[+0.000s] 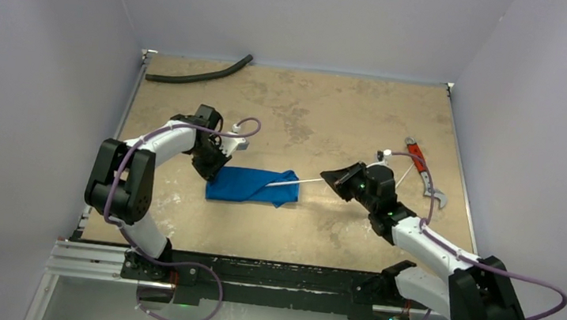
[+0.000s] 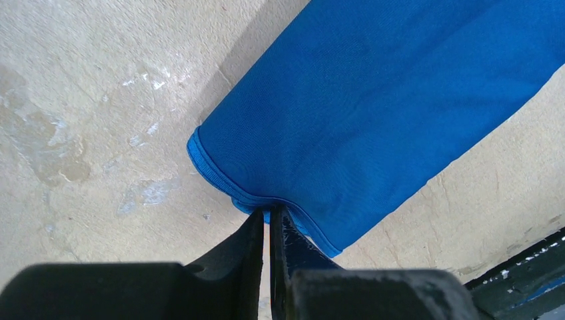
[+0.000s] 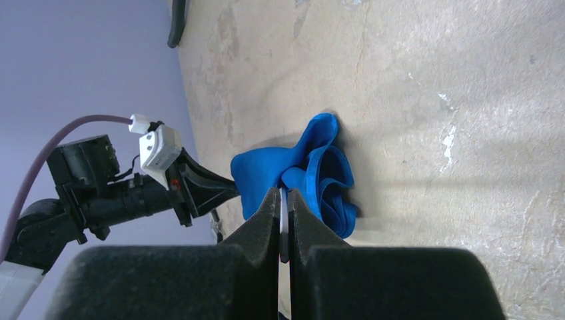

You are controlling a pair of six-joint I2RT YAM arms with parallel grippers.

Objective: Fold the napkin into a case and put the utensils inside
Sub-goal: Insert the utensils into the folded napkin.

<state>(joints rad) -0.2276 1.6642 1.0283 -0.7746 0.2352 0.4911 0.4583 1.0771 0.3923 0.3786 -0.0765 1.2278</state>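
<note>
The blue napkin (image 1: 250, 187) lies folded into an oblong case in the middle of the table. My left gripper (image 1: 214, 170) is at its left end. In the left wrist view the jaws (image 2: 266, 212) are pinched on the stitched hem of the napkin (image 2: 373, 100). My right gripper (image 1: 327, 180) is just right of the cloth, shut on a slim silver utensil (image 1: 294, 181) that points left. The utensil's far end is hidden in the rumpled open end of the napkin (image 3: 313, 173). In the right wrist view its thin handle (image 3: 283, 220) shows between the pads of the right gripper (image 3: 282, 193).
A red-handled grey wrench (image 1: 422, 171) lies right of the right arm, near the table's right edge. A black curved hose (image 1: 198, 75) rests at the far left corner. Pale walls close in the table on three sides.
</note>
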